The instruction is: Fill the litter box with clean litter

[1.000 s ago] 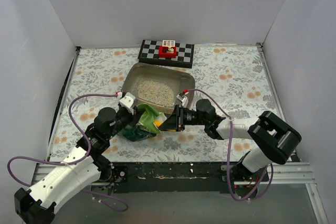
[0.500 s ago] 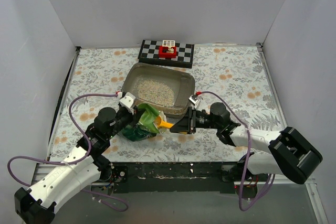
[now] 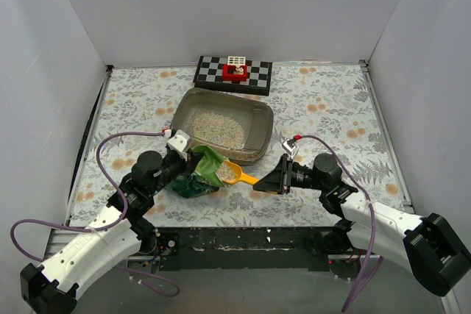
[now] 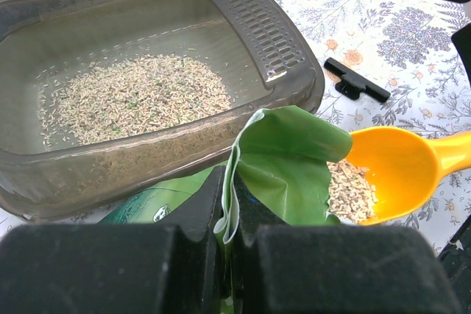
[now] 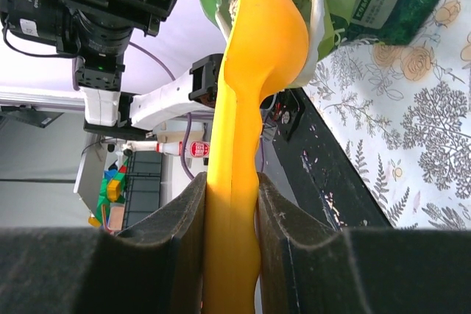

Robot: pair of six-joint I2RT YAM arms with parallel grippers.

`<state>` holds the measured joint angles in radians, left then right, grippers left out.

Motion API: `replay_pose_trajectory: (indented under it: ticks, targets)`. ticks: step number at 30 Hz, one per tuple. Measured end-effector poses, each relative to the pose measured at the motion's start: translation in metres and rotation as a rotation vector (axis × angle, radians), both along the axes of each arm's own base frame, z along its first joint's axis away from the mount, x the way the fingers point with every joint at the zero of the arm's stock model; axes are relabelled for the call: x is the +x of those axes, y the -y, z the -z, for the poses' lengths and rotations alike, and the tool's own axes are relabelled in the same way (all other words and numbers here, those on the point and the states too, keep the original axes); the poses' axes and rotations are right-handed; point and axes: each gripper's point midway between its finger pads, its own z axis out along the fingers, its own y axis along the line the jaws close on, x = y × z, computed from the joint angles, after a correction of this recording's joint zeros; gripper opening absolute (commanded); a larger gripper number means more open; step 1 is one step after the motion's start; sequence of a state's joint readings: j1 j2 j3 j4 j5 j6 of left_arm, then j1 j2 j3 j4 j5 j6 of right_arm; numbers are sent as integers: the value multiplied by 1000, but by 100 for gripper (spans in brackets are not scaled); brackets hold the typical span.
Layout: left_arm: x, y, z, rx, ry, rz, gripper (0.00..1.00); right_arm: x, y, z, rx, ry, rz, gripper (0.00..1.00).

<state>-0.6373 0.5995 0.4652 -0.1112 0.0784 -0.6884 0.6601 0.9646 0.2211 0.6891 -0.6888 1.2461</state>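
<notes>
Litter box (image 3: 257, 129) sits mid-table in the top view, with clean litter (image 3: 213, 126) thinly covering its floor. Just in front of it the left gripper (image 3: 189, 159) holds the green bag (image 3: 193, 184), and the right gripper (image 3: 259, 182) holds the yellow scoop (image 3: 237, 174) at the bag's mouth. Scooping looks to be the step in hand. Next the scoop must lift level and cross the box's near wall. In the left wrist view the jaws are pinched tight on the bag's edge, and some granules lie in the scoop bowl. In the right wrist view the fingers are clamped on the scoop handle.
</notes>
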Motion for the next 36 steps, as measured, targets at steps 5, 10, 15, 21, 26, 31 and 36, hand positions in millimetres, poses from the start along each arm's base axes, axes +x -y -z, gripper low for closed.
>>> replay_pose_trajectory:
  ticks: [5,10,15,21,26,31,36]
  targets:
    - [0,-1,-2,-4,6,-2,0,-7,7,6,-15,-12,5,1]
    - [-5,-4,-9,-28,39,-3,0,-14,13,17,-38,-29,10,1]
    - [-9,-6,-12,-43,59,-1,0,-16,16,22,-53,-41,16,1]
    - [-7,-6,-11,-40,55,-2,0,-18,20,21,-59,-42,32,1]
    - [-5,-9,-11,-37,58,-26,0,-20,23,20,-67,-48,45,1]
    - [0,-17,-15,-42,77,-78,0,-20,25,10,-65,-41,62,1]
    - [3,-24,-19,-48,89,-118,0,-20,29,0,-54,-27,86,1]
